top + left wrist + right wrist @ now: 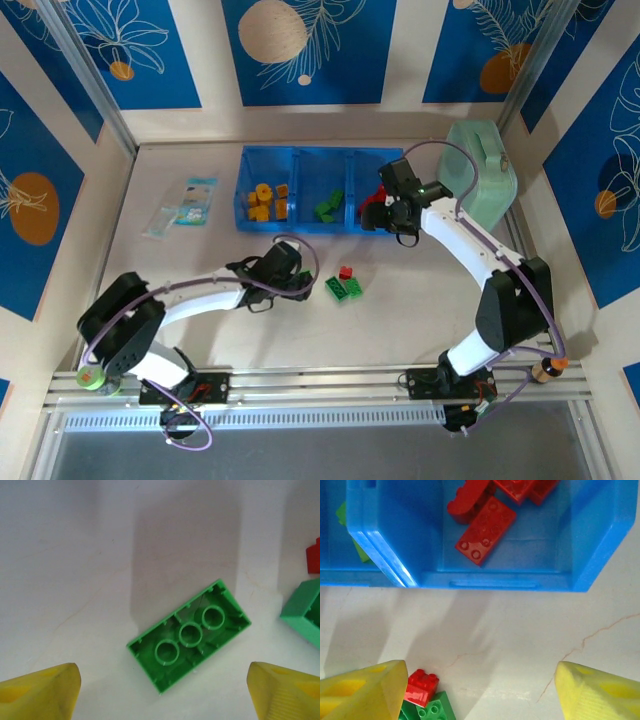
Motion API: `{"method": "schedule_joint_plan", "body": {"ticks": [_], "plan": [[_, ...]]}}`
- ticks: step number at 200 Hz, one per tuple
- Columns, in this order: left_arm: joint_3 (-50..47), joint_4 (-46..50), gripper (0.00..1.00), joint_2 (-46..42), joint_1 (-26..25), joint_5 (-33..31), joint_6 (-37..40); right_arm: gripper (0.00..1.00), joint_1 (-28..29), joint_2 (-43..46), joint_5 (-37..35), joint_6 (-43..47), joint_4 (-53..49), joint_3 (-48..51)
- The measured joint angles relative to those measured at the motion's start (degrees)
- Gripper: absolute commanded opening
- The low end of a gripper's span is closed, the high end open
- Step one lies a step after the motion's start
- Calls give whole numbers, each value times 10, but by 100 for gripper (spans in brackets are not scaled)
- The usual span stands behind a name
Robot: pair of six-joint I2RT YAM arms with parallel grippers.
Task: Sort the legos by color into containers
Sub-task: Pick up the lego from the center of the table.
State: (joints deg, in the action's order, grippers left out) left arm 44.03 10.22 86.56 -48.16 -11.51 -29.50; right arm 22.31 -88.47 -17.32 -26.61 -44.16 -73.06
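From above, found the containers (296, 152) as one long blue tray of three bins on the far part of the table (180, 290). Counted yellow-orange legos (265, 202) in the tray's left bin, green legos (328, 208) in its middle bin and red legos (375, 213) in its right bin. Spotted a loose red brick (346, 272) and loose green bricks (343, 289) lying together on the near side of the tray, in line with its middle bin. Made out the left gripper (303, 285) just beside those loose bricks, well apart from the tray. Made out the right gripper (388, 212) at the near wall of the tray's right bin. Noted a mint-green case (480, 170) just right of the tray and clear packets (190, 205) to its left.

Through the left wrist camera, looked down on a green brick (189, 634) lying hollow side up and skewed on the table. Saw the left gripper (164, 680) spread wide, its yellow fingers (40, 692) gripping nothing.

Through the right wrist camera, faced the tray's near wall (495, 577), with red legos (485, 530) in the bin behind it. Saw the right gripper (482, 680) spread wide and empty on the near side of the tray. Found the loose red brick (421, 687) touching the loose green bricks (432, 710) beside one finger.
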Motion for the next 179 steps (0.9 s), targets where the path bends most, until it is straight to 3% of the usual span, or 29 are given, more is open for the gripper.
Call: {"method": "schedule_joint_plan", "body": {"ticks": [78,179], "plan": [[60,16,82,96,12,10,22,78,-20,38,21,-14,25,45],[86,38,31,115,19,17,27,77,-30,50,45,-27,46,80]]}}
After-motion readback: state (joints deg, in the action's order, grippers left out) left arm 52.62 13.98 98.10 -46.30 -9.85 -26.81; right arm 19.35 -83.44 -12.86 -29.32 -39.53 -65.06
